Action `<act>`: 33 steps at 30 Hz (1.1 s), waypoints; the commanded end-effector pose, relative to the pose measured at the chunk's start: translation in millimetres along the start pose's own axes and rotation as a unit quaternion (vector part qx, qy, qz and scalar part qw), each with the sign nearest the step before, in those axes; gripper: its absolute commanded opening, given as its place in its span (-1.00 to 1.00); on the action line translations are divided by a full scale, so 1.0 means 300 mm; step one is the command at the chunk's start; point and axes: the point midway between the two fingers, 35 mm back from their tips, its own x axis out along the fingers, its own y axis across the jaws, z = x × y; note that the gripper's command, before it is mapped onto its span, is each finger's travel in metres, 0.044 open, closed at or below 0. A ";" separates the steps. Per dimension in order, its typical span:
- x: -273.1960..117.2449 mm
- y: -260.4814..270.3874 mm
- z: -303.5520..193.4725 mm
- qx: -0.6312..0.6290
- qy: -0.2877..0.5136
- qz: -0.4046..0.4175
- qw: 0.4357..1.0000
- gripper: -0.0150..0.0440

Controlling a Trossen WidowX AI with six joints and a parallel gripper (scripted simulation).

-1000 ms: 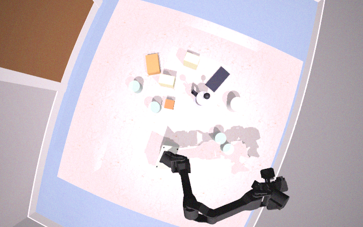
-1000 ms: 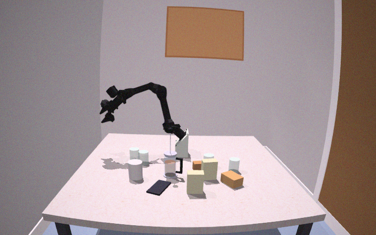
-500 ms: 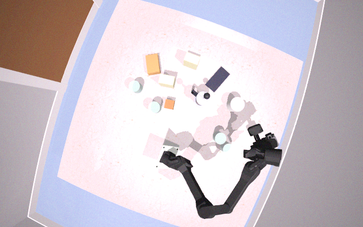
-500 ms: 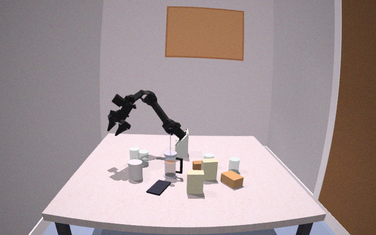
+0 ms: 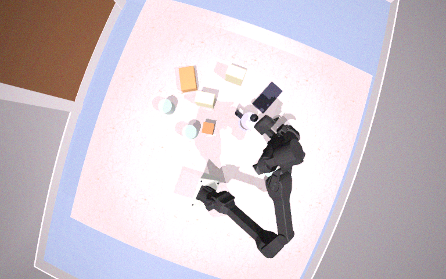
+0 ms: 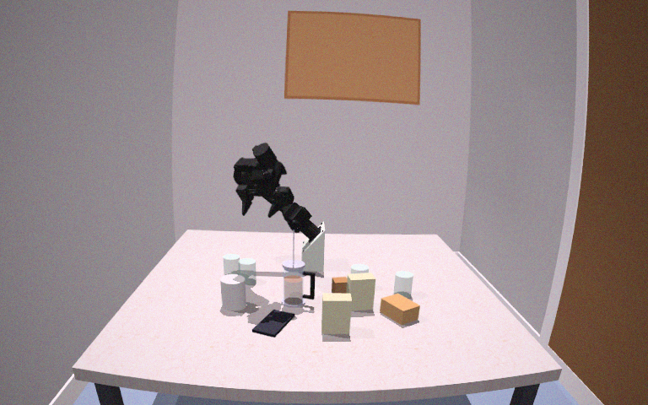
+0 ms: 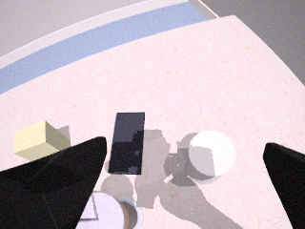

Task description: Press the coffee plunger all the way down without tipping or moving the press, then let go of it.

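The coffee press (image 5: 245,123) (image 6: 293,289) (image 7: 106,214) stands upright on the table, with a pale lilac lid and a black side handle (image 6: 312,286). Its thin plunger rod (image 6: 293,246) stands far out above the lid. The black knob (image 5: 254,117) shows in the top view; in the exterior view it cannot be told from the dark arm. My gripper (image 6: 257,214) (image 7: 187,148) is open and empty, fingers pointing down, well above the table, to the left of the rod in the exterior view. Its fingertips are hidden under the arm in the top view.
A white cylinder (image 6: 232,294) (image 7: 216,153) stands beside the press, below the gripper. A dark flat slab (image 5: 266,96) (image 6: 273,323) (image 7: 129,138) lies near. Cream blocks (image 5: 236,74) (image 6: 336,315), two orange blocks (image 5: 187,78) and pale green cylinders (image 5: 190,131) (image 6: 231,265) stand around.
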 end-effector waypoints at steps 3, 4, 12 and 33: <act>-0.171 0.220 -0.037 -0.048 -0.051 0.038 0.997 1.00; -0.209 0.256 -0.047 -0.056 -0.063 0.045 0.995 1.00; -0.277 0.331 -0.109 -0.076 -0.095 0.062 0.991 1.00; -0.121 0.331 -0.218 -0.077 -0.095 0.063 0.990 1.00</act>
